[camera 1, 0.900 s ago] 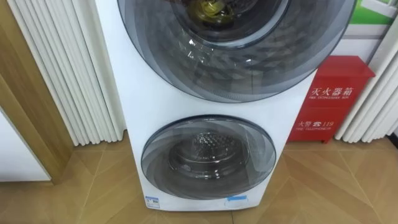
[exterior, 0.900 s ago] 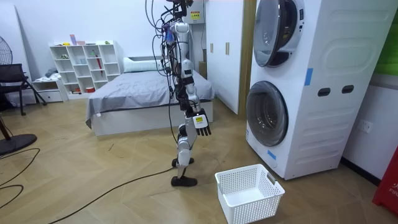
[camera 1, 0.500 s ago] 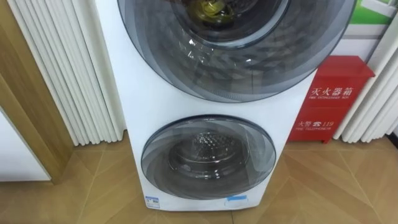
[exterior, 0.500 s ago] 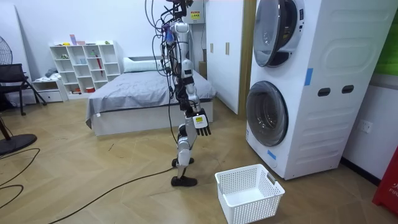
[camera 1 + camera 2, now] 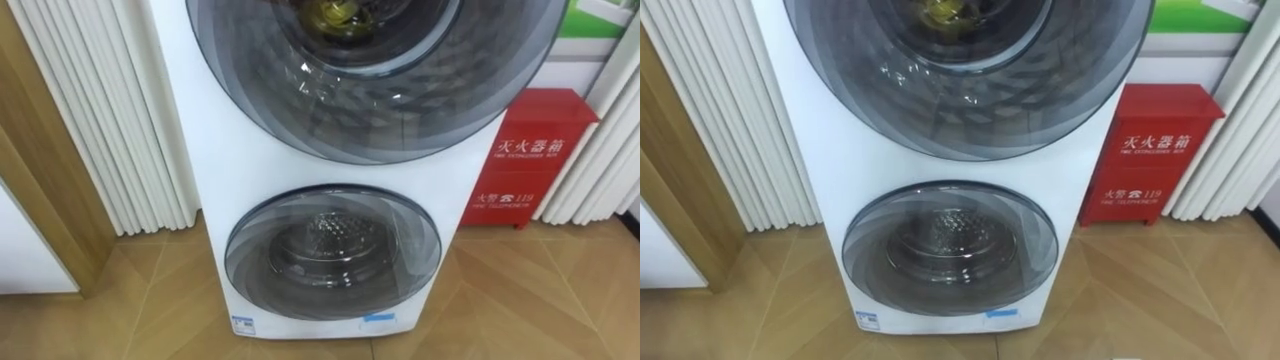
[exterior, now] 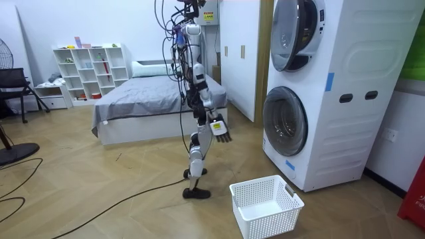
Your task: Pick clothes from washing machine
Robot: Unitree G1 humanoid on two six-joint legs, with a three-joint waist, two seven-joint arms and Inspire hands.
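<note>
- We saw the right hand (image 6: pixel 219 131) held out before the robot's hip, fingers loose and straight, holding nothing.
- A white laundry basket (image 6: pixel 269 222) sat on the wood floor (image 5: pixel 520 300) near the stacked washing machine (image 5: pixel 240 170).
- Its lower door (image 5: pixel 333 252) was shut over a steel drum.
- Behind the open upper door (image 5: pixel 400 100) a yellow thing (image 5: pixel 335 12) showed; we could not tell whether it was clothes.
- A red fire-extinguisher cabinet (image 5: pixel 535 150) stood beyond, by the wall.

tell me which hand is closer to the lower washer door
Probably right: the right hand is held out toward the lower door, well short of it; the left hand's place can't be judged.
</note>
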